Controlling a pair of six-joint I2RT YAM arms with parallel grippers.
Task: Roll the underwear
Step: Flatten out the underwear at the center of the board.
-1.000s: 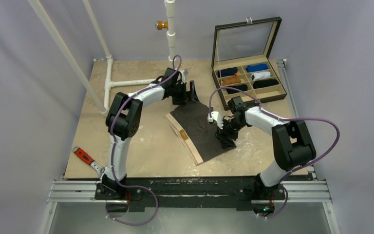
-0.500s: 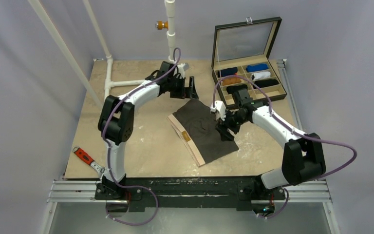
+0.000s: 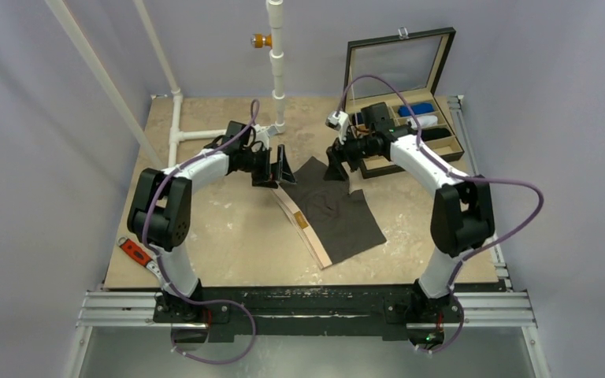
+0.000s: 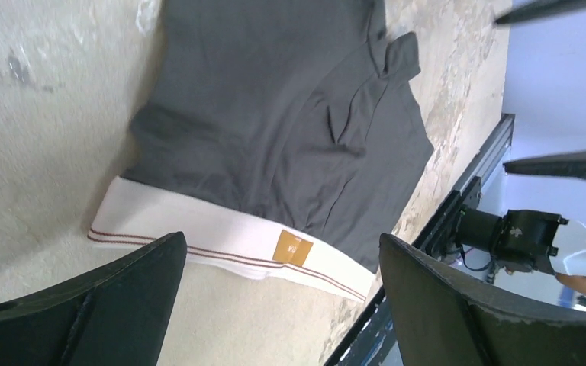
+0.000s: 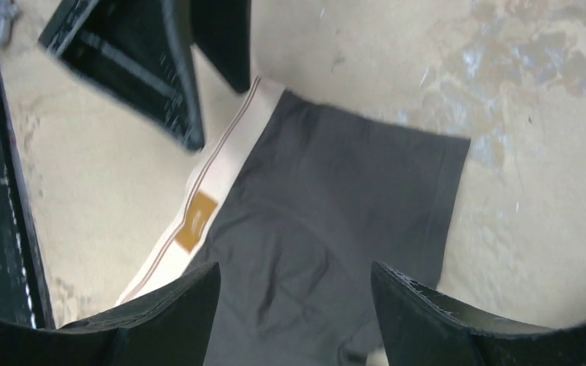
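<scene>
We note soft charcoal underwear (image 3: 332, 211), smooth tan waistband, spread flat at frame centre on mottled stone-look table (image 3: 213, 236), left gripper (image 3: 278, 168) and right gripper (image 3: 337, 164) angled toward its upper edge, both spread wide, empty

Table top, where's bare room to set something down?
Bare: table left of the underwear, between white pipe and red-handled tool; also the near right corner. Crowded: far middle, where open left gripper and right gripper flank the underwear's far corner beside the compartment box.

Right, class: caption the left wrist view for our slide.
Open left gripper over dark charcoal fabric underwear lying flat, unrolled, with pale tan waistband.
</scene>
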